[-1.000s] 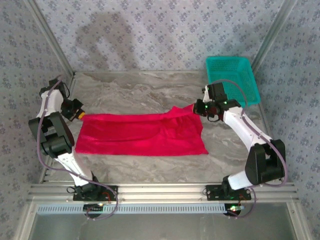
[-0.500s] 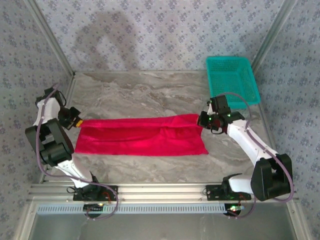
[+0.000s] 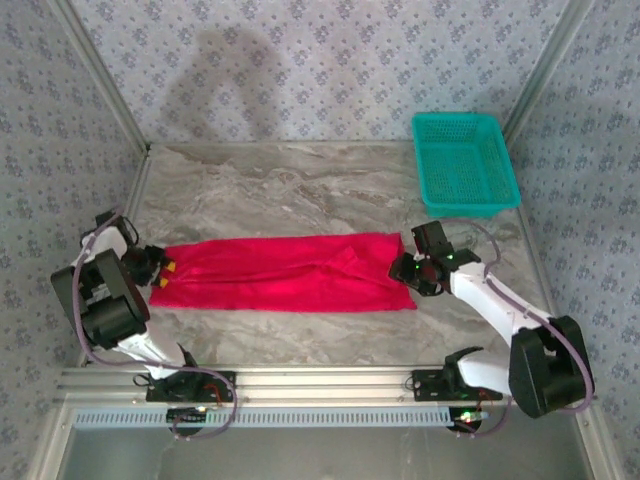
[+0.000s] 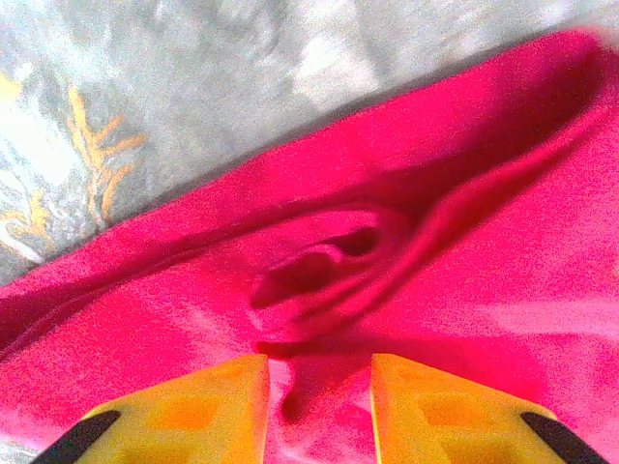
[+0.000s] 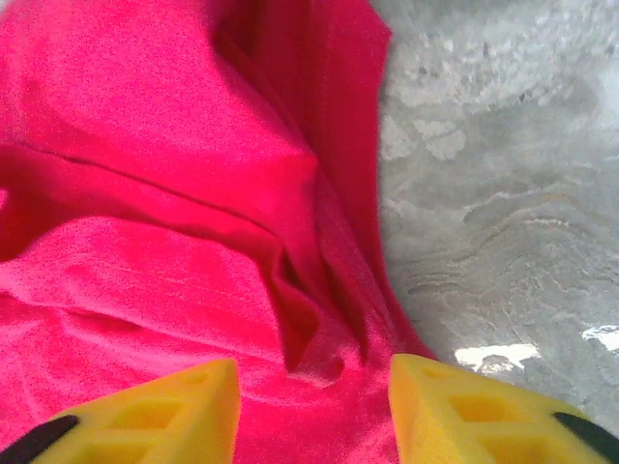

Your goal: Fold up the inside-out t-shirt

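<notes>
Now, from the top external view, the inside-out t-shirt [image 3: 285, 273] lies as one long, narrow red band across the middle of the table [image 3: 300, 190]. The left gripper [image 3: 160, 272] sits low at its left end and the right gripper [image 3: 412, 270] at its right end. A second ago the cloth was a slightly deeper rectangle, its far edge lifted at both corners. That edge has been carried forward and laid over the near half, so the first lengthwise fold looks done. The teal basket [image 3: 465, 165] stands well apart at the far right, unmoved.

In the left wrist view, the yellow fingers [image 4: 193, 406] stand parted, a gap between them. The red cloth lies loose beneath, with a small pucker just ahead. The jaws have released; nothing is pinched.

In the right wrist view, the two fingers [image 5: 464, 406] are likewise spread. A soft ridge of shirt runs up between them, slack on the marble, the shirt's edge just to the right. This grip has also let go, so the next step probably calls for a fresh grasp.
</notes>
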Robot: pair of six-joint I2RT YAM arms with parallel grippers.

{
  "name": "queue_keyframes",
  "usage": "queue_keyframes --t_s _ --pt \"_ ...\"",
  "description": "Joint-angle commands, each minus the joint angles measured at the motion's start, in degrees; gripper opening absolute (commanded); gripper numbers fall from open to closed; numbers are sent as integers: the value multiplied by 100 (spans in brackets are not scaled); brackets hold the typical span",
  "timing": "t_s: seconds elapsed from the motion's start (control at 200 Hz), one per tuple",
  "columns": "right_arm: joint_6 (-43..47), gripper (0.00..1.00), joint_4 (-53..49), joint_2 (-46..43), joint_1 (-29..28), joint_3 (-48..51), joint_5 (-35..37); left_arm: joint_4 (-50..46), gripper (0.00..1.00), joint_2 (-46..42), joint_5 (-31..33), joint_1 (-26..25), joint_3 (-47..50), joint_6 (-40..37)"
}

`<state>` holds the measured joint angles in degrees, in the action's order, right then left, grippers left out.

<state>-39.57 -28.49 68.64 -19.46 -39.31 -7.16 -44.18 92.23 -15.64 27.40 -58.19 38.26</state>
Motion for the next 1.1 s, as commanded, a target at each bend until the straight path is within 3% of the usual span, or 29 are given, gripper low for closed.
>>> queue_keyframes --t_s 0.0,0.3,0.495,1.094 --pt "152 51 5 -112 -298 -441 470 278 34 -378 107 -71 -548 226" --pt "1595 56 13 2470 -989 -2517 239 491 35 -30 -156 -1024 -935 274" --pt "1962 57 -428 3682 -1238 -3748 83 776 35 364 -383 -1095 -734 207" --pt "2115 51 -563 3812 -1577 -3527 381 862 34 533 -642 -1017 -570 169"
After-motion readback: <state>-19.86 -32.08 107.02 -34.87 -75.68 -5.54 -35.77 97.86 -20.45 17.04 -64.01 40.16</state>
